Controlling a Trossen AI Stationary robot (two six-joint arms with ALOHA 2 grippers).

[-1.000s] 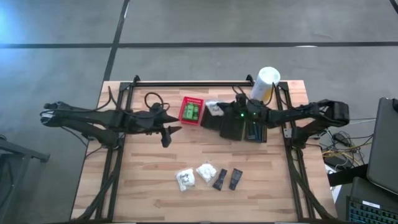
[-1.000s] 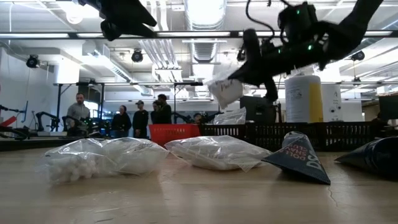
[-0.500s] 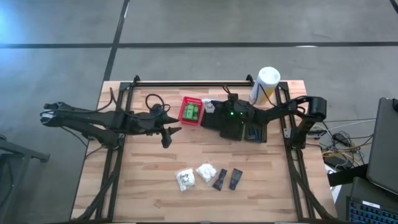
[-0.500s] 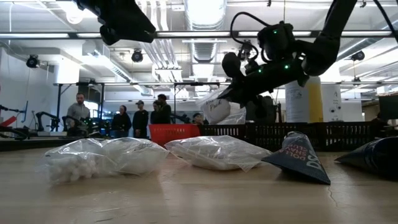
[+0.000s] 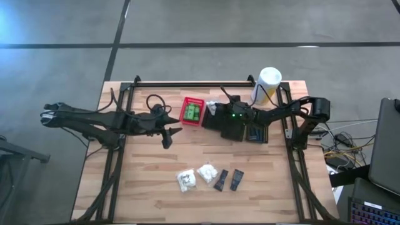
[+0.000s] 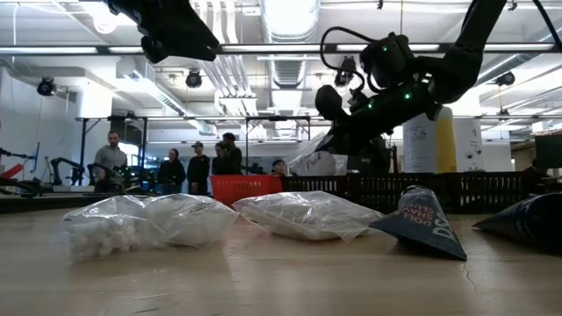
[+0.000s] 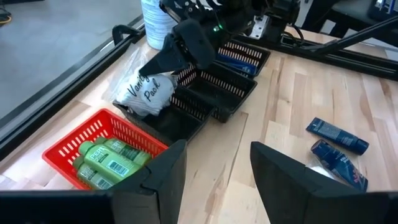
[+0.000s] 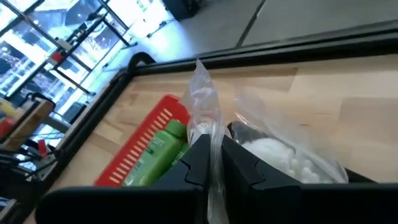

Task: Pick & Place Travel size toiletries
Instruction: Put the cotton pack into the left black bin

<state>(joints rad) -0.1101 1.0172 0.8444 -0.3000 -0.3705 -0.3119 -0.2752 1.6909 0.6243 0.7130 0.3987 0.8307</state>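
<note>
The right gripper (image 5: 215, 112) has its jaws closed on the top edge of a white pouch (image 7: 148, 93), which hangs over the end of the black basket (image 7: 214, 93) nearest the red basket (image 7: 93, 140), near the far edge of the tabletop (image 5: 144, 187). Green bottles (image 7: 109, 158) lie in the red basket. The left gripper (image 5: 167, 136) waits above the tabletop's left half, jaws open and empty. Two more white pouches (image 5: 197, 177) and two dark tubes (image 5: 229, 179) lie near the front edge.

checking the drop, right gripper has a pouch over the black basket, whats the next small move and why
Probably open the right gripper: it is shut on the pouch, which already hangs into the end compartment of the black basket, beside the red basket.
</note>
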